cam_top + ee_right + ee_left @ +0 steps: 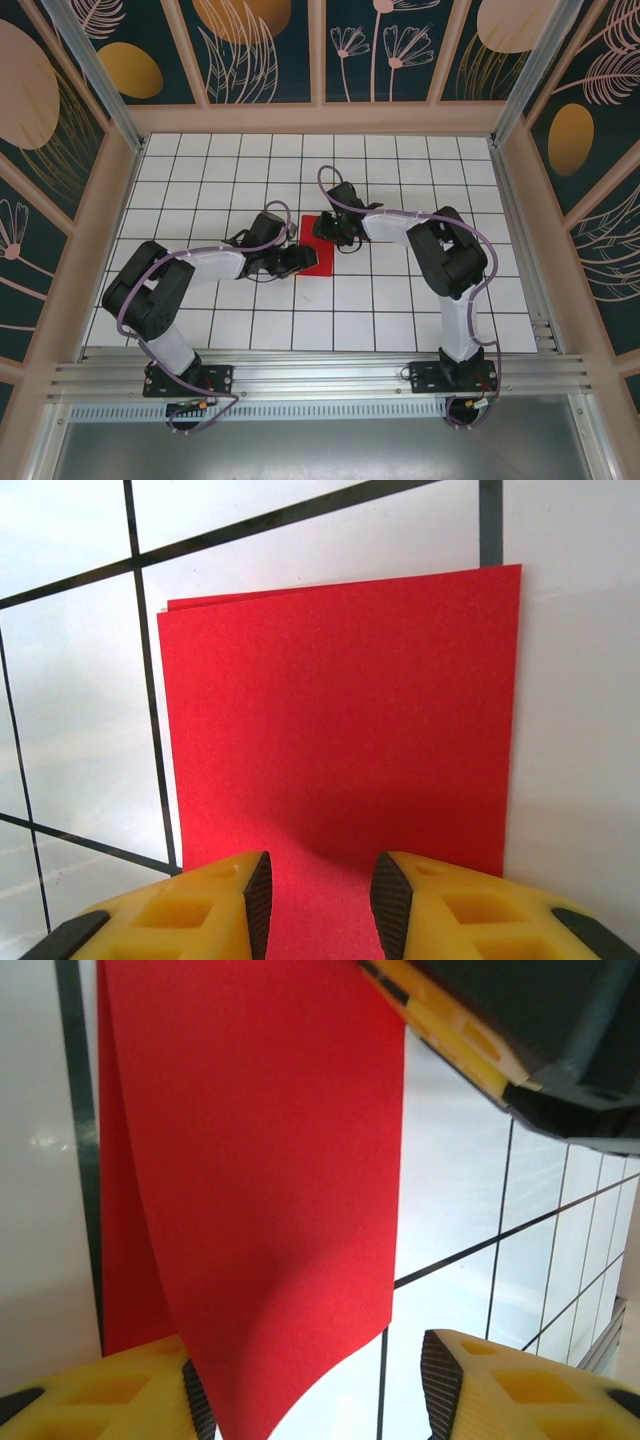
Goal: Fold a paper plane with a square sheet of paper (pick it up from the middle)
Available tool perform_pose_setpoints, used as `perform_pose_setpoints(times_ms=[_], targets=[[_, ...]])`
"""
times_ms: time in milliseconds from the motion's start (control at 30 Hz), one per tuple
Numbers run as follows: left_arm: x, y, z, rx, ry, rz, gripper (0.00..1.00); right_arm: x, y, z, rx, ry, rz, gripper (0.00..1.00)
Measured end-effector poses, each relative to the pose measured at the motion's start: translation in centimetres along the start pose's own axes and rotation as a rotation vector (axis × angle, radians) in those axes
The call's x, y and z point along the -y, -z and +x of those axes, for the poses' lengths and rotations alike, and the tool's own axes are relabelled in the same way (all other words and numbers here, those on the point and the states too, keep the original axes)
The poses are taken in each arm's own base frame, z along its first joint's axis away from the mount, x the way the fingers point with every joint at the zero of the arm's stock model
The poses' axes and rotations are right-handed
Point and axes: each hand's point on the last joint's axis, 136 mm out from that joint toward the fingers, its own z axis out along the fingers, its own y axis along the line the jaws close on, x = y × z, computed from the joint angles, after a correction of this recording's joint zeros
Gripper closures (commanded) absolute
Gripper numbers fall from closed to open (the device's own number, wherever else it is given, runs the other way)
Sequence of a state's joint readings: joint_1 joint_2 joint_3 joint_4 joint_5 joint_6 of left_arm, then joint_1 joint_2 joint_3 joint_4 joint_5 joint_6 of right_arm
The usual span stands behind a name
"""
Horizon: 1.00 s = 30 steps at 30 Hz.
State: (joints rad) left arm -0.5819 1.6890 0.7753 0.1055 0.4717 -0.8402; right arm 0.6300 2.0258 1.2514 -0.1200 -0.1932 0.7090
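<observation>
The square sheet of paper (321,262) lies folded double on the white grid table, bright red. In the right wrist view its two layers (340,720) show slightly offset at the far edge. My left gripper (297,261) is at the sheet's left side, jaws apart. A lifted, curling flap (260,1210) hangs between them, close to the left pad (196,1400). My right gripper (331,232) stands at the sheet's far end, open, with its fingers (255,900) low over the flat paper. The right gripper's yellow finger (450,1020) is close by in the left wrist view.
The white tiled tabletop (400,300) stretches around the sheet. Patterned panel walls (60,150) enclose it on three sides. An aluminium rail (320,375) runs along the near edge by the arm bases.
</observation>
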Motion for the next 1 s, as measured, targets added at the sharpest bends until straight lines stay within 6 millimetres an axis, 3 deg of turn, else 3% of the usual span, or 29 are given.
perform_pose_setpoints(times_ms=[633,1000], targets=[[3.4,0.2,-1.9,0.052,-0.049,0.125,0.41,0.1,0.1,0.1,-0.011,-0.006,-0.044,0.63],[4.1,-0.4,-2.4,0.048,-0.046,0.165,0.41,0.3,0.1,0.0,-0.017,-0.013,-0.066,0.67]])
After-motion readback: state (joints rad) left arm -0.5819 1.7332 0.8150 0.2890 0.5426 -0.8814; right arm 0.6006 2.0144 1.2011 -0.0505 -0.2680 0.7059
